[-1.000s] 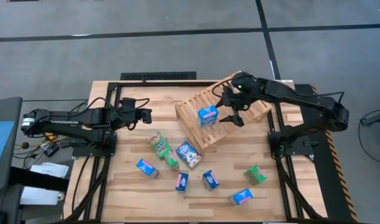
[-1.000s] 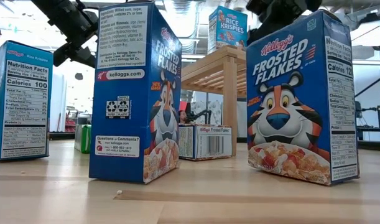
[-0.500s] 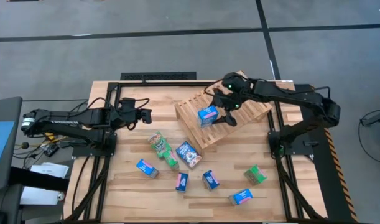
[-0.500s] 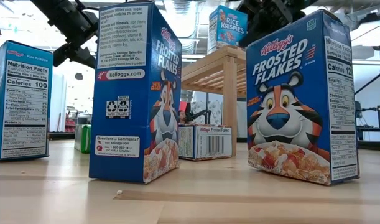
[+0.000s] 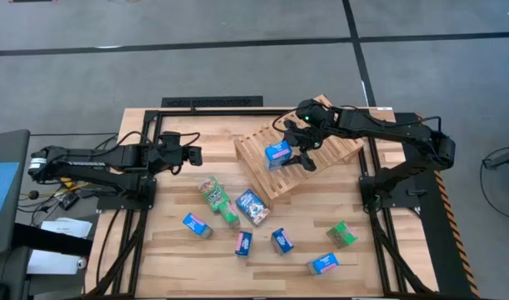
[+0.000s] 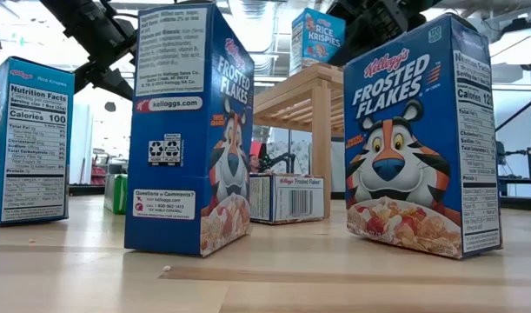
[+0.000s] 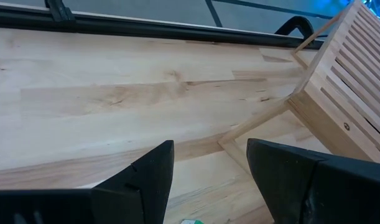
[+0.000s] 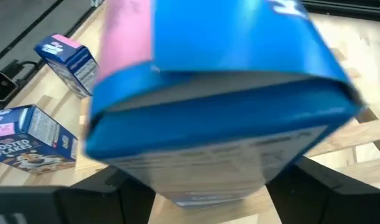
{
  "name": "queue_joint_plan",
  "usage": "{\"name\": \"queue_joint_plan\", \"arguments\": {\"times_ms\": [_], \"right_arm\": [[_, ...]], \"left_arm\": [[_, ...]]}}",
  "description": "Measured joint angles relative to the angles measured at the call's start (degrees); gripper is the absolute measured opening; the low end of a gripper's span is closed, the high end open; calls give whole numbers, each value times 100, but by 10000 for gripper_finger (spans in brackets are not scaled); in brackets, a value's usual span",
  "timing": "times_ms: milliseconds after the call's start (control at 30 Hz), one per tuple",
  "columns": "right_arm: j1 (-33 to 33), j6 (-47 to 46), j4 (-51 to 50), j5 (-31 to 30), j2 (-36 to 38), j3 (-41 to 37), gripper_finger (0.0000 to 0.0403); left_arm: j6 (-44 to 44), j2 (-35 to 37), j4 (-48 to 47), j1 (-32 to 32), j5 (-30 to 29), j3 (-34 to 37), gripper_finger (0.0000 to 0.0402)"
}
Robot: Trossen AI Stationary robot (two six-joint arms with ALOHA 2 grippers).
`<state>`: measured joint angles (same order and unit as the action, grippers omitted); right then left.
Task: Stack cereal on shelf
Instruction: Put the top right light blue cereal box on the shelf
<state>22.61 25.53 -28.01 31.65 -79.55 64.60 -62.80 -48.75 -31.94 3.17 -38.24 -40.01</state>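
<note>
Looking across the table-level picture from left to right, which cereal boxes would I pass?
Blue box showing its nutrition panel → green box far back → tall Frosted Flakes box → small box lying flat → Rice Krispies box up on the shelf → big Frosted Flakes box.

The right front box (image 6: 421, 139) reads "Kellogg's FROSTED FLAKES", with "Calories 12…" on its side. The middle box (image 6: 182, 130) reads "FROSTED FLAKES", "kelloggs.com" and "Questions or Comments?". The left box (image 6: 26, 139) shows "Nutrition Facts" and "Calories 100". The box on the shelf (image 6: 317, 36) reads "RICE KRISPIES". The lying box (image 6: 287, 198) reads "Kellogg's Frosted Flakes".
</note>
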Motion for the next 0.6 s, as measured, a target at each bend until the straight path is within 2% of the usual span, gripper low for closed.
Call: {"name": "queue_joint_plan", "arguments": {"times_ms": [333,600], "right_arm": [[42,41,34,150,0,0,275],[31,48,28,190,2,0,219]], "left_arm": [[-1,0,-7,1,-7,0,192],[-3,0,-9,-1,-9,0,192]]}}
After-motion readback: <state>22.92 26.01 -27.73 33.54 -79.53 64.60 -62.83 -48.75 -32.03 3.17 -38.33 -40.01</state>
